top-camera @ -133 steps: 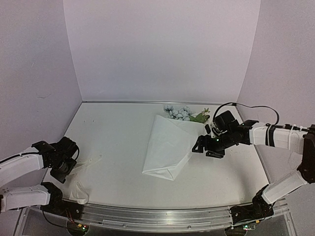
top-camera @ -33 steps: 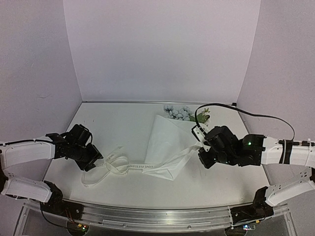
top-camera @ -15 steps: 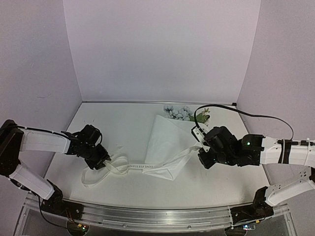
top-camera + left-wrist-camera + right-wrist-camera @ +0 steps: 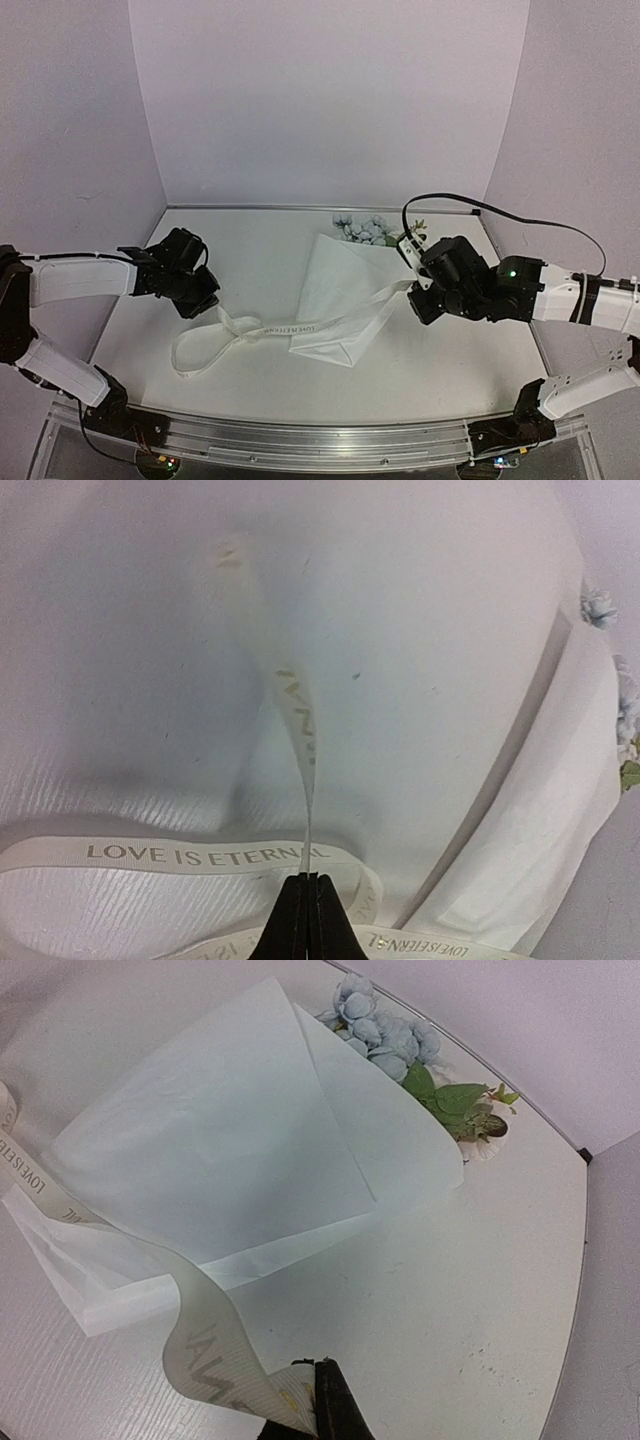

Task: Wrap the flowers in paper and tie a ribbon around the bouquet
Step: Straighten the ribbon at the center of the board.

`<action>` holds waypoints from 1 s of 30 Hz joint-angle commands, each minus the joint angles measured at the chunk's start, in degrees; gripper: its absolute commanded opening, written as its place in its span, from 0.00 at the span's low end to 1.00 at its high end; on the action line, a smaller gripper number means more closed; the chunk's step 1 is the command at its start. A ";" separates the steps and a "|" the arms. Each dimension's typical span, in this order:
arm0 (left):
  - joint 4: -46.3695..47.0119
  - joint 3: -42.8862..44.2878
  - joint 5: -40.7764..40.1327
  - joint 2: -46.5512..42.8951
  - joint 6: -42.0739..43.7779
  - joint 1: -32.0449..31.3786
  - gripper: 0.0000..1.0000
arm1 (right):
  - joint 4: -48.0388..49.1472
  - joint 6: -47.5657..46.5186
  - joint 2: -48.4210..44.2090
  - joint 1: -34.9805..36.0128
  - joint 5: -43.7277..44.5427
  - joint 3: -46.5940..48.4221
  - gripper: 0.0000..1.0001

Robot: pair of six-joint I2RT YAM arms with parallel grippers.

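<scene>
The paper (image 4: 335, 290) lies folded into a cone in the middle of the table, with the flowers (image 4: 362, 228) poking out of its far, wide end. The ribbon (image 4: 285, 328) crosses the cone's narrow near end and is lifted at both ends. My left gripper (image 4: 207, 303) is shut on one part of it, left of the paper, and a slack loop (image 4: 190, 355) lies on the table below. In the left wrist view the fingertips (image 4: 307, 882) pinch the ribbon (image 4: 200, 855) edge-on. My right gripper (image 4: 417, 292) is shut on the other end (image 4: 210, 1345), right of the paper (image 4: 220, 1150).
A white table (image 4: 240, 250) is closed in by pale walls on three sides. A metal rail (image 4: 320, 440) runs along the near edge between the arm bases. A black cable (image 4: 480, 207) arcs over the right arm near the back right corner.
The left gripper has shut on the ribbon and lifted it back and to the left. The right gripper has moved slightly away with its end, so the ribbon runs straighter across the paper.
</scene>
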 commanded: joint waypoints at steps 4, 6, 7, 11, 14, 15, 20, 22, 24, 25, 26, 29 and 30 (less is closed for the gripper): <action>-6.76 4.62 -7.16 -6.34 6.34 3.43 0.00 | -5.14 -1.17 -1.16 -3.92 0.97 6.28 0.00; -9.64 7.50 -9.33 -7.54 8.93 5.09 0.00 | -7.31 -1.38 -1.60 -5.65 2.25 8.06 0.00; -11.41 9.46 -11.14 -7.88 10.22 6.16 0.00 | -8.40 -1.53 -1.95 -6.73 3.45 8.96 0.00; -17.51 15.13 -16.41 -9.70 14.10 13.50 0.00 | -13.24 -2.93 -3.98 -11.96 9.95 12.34 0.00; -18.38 16.17 -18.28 -13.72 16.20 19.85 0.00 | -15.89 -3.78 -6.33 -15.55 15.29 13.46 0.00; -18.71 16.49 -19.23 -14.85 16.71 21.62 0.00 | -16.60 -3.98 -7.26 -16.95 16.51 13.61 0.00; -21.61 17.73 -22.31 -18.25 17.89 28.19 0.00 | -20.61 -8.94 -11.83 -20.90 22.84 14.23 0.00; -22.03 17.17 -23.43 -19.46 17.93 29.32 0.00 | -22.45 -10.82 -13.61 -21.74 25.43 13.96 0.00; -22.66 16.47 -24.83 -20.49 17.71 30.05 0.00 | -24.45 -11.52 -15.64 -22.86 27.44 13.17 0.00; -22.92 15.97 -25.38 -20.89 17.57 30.31 0.00 | -25.49 -11.56 -16.52 -23.39 27.99 12.72 0.00; -23.34 15.38 -25.64 -21.15 17.26 30.57 0.00 | -26.51 -11.56 -17.49 -23.94 28.34 12.11 0.00; -24.62 14.32 -26.50 -21.61 16.68 31.13 0.00 | -29.92 -12.03 -19.42 -25.07 31.48 10.55 0.00; -24.99 14.14 -26.93 -21.74 16.65 31.28 0.00 | -30.70 -12.46 -19.98 -25.41 32.82 10.03 0.00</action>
